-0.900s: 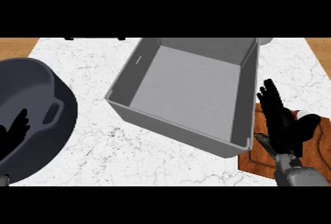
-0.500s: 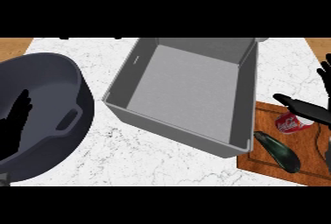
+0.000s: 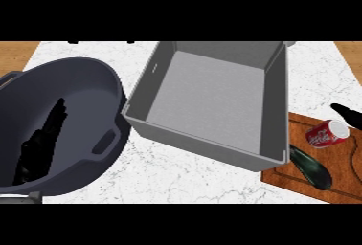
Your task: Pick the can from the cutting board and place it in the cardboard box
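Observation:
A red can lies on its side on the wooden cutting board at the right edge. Just above the can, only a black tip of my right hand shows at the view's right border, apart from the can. The grey open box stands in the middle, with nothing inside. At the left my left hand rests open with fingers straight up, in front of the dark pot.
A large dark pot with a side handle fills the left of the marble counter. A dark green vegetable lies on the board next to the box's near right corner.
My right hand has drawn off to the right, almost out of view, uncovering the can and the vegetable. The pot and box now sit further right in view.

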Available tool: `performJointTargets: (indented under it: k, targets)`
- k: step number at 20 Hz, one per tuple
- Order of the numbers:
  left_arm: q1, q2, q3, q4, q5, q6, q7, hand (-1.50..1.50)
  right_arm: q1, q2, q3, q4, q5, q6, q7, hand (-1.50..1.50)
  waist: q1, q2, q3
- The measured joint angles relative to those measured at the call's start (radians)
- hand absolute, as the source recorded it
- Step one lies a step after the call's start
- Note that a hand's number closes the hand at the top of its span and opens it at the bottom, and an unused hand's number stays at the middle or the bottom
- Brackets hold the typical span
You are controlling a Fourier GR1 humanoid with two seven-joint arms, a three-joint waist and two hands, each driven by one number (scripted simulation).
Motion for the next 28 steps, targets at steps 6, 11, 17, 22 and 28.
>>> performJointTargets:
  k: [6,11,17,22,28]
  targets:
    - [0.02,-0.018,0.001,-0.029,-0.015,-0.014,0.006,0.0,0.075,-0.208,0.076,0.007,0.113,0.158,0.16,-1.5,0.0,-0.002,-0.004]
    - [0.018,-0.03,0.005,-0.028,-0.025,-0.023,0.01,0.0,0.095,-0.357,0.175,-0.033,0.142,0.384,0.351,-1.5,0.002,-0.002,-0.006]
    - [0.005,-0.051,0.006,-0.021,-0.039,-0.034,0.014,0.0,0.066,-0.424,0.271,-0.133,0.098,0.611,0.597,-1.5,0.004,-0.002,-0.005]
    - [0.013,-0.074,0.029,0.002,-0.048,-0.058,-0.034,0.0,0.009,-0.377,0.316,-0.152,0.122,0.67,0.74,-1.5,0.008,-0.004,-0.001]
    - [0.007,-0.104,0.043,-0.012,-0.08,-0.073,-0.004,0.0,-0.025,-0.31,0.318,-0.168,0.188,0.703,0.853,-1.5,0.007,-0.002,-0.001]
